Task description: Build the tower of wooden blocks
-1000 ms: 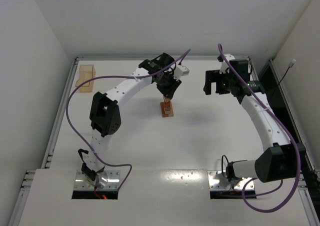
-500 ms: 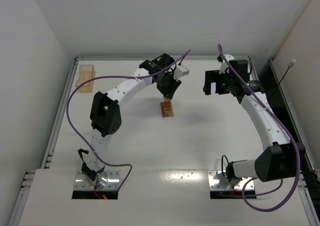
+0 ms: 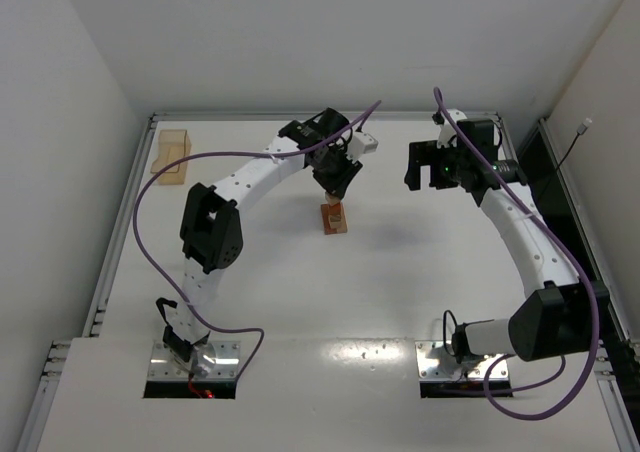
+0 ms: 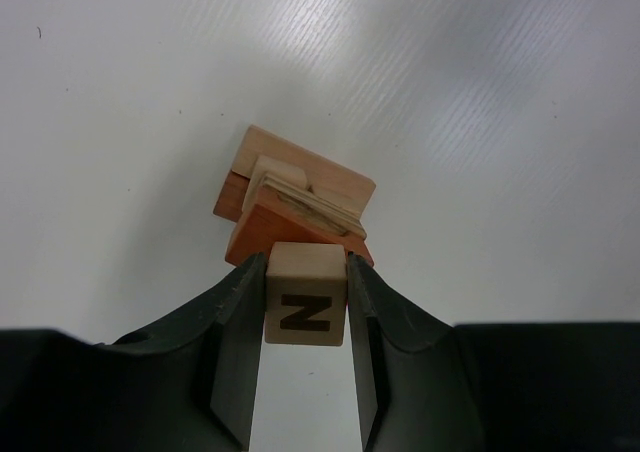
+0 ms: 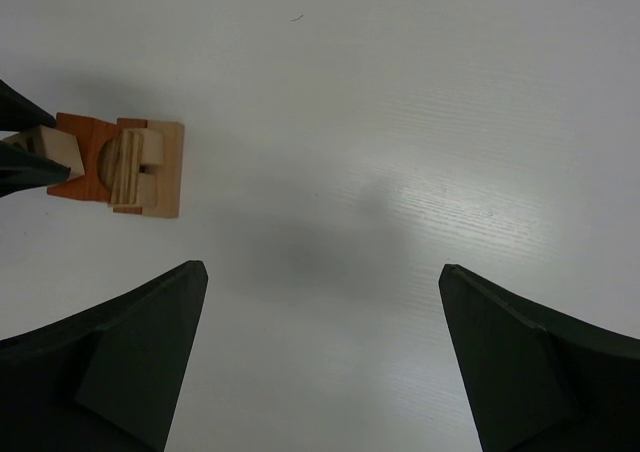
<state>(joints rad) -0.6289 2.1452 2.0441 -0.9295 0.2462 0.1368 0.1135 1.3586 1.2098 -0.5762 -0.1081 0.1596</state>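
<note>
The wood block tower stands mid-table: a tan flat block at the bottom, a reddish-brown piece and layered light pieces on it. My left gripper hangs right over the tower, shut on a light tan cube printed with an N. Whether the cube touches the tower below it I cannot tell. The right wrist view shows the tower at its left, with the cube at its end. My right gripper is open over bare table, to the right of the tower, holding nothing.
A translucent amber box sits at the table's far left corner. A raised rim runs along the table's left side and back. The right arm arches along the right side.
</note>
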